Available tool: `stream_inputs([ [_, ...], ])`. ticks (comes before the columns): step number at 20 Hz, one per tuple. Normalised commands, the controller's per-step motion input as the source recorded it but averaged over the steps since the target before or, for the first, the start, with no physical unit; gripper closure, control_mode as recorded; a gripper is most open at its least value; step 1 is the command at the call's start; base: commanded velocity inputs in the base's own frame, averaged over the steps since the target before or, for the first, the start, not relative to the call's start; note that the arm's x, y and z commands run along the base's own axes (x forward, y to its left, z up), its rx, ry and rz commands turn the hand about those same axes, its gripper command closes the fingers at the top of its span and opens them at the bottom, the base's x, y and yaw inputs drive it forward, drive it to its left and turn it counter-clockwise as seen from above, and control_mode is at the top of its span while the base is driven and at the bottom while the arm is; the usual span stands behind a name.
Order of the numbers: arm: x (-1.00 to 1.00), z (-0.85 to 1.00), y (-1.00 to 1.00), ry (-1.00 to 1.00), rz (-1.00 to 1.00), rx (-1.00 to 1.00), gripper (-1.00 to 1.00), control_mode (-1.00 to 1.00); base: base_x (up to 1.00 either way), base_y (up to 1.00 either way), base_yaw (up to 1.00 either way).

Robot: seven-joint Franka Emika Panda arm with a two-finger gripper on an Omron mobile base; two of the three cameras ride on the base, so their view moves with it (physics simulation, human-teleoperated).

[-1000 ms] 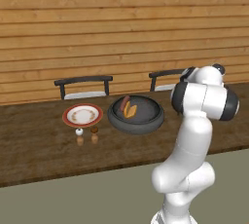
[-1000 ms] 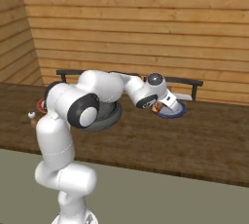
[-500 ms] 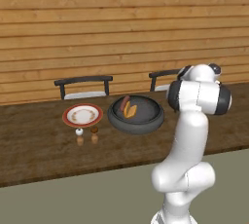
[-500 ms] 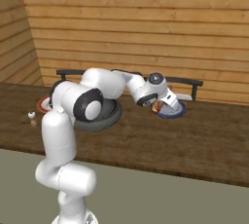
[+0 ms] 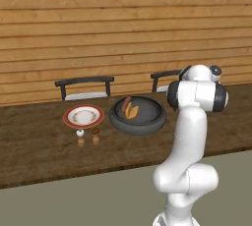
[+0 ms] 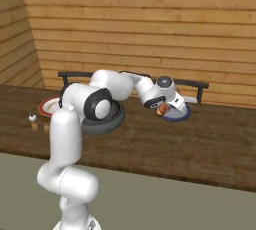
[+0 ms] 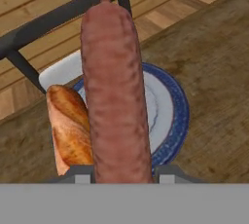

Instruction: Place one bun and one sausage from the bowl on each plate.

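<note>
My gripper (image 7: 121,175) is shut on a long reddish sausage (image 7: 115,86) that stands straight up between its fingers. It hangs just above the blue plate (image 7: 176,116), where a golden bun (image 7: 70,133) lies on the left side. From the right base camera, the gripper (image 6: 165,108) sits over this blue plate (image 6: 181,115). The dark bowl (image 5: 142,123) holds another sausage (image 5: 126,105) and a bun (image 5: 132,111). To its left lies the white plate (image 5: 83,116) with a red-brown rim and nothing on it.
Two small shakers (image 5: 79,132) stand in front of the white plate. Dark chairs (image 5: 84,82) line the far edge of the wooden table (image 5: 44,146), one right behind the blue plate (image 7: 58,16). A wood-plank wall rises behind.
The hand with the sausage has sunk slightly toward the blue plate. The bowl, the plates and the shakers have stayed put.
</note>
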Motion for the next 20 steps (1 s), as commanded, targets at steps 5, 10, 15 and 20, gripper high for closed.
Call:
stream_inputs([
  [5,0.0,-0.28,-0.03,0.0,0.02,0.0,1.0,-1.0,0.0,0.0,0.0],
  [10,0.0,-0.12,0.0,0.0,0.01,0.0,-1.0,-1.0,0.0,0.0,0.0],
  [15,0.0,0.0,0.0,0.0,0.0,0.0,-1.0,-1.0,0.0,0.0,0.0],
  [20,0.0,0.11,-0.06,-0.02,0.0,0.0,-1.0,-1.0,0.0,0.0,0.0],
])
